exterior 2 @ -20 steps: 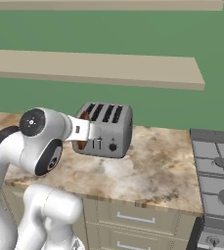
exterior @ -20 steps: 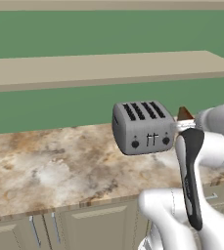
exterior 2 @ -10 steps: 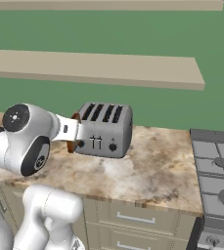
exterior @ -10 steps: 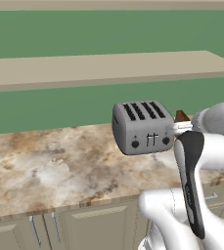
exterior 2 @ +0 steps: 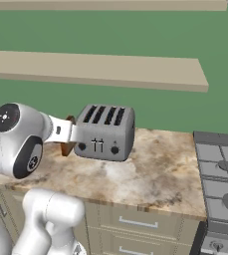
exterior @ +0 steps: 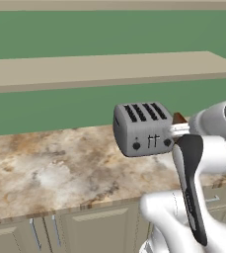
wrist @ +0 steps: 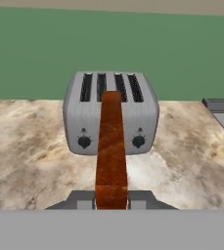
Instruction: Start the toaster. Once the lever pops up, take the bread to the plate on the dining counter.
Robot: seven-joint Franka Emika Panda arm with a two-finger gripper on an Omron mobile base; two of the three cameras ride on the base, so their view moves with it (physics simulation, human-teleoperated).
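The grey four-slot toaster [exterior: 141, 129] [exterior 2: 105, 132] [wrist: 111, 114] stands on a marbled counter, its slots dark and empty. My gripper [wrist: 111, 199] is shut on the bread [wrist: 111, 151], a brown slice seen edge-on that reaches up in front of the toaster in the hand view. The slice hangs in the air on the near side of the toaster, apart from it. In the base views the bread [exterior: 179, 118] [exterior 2: 68, 144] peeks out beside my white wrist. The plate and the dining counter are out of view.
The marbled counter [exterior: 45, 168] has cabinet doors and drawers below. A stove [exterior 2: 220, 174] [wrist: 221, 105] adjoins it on the right. A long beige shelf [exterior: 109, 69] runs along the green wall above the toaster.
My arm has swung a little, and the hand with the bread has drawn slightly further from the toaster. The toaster has not moved.
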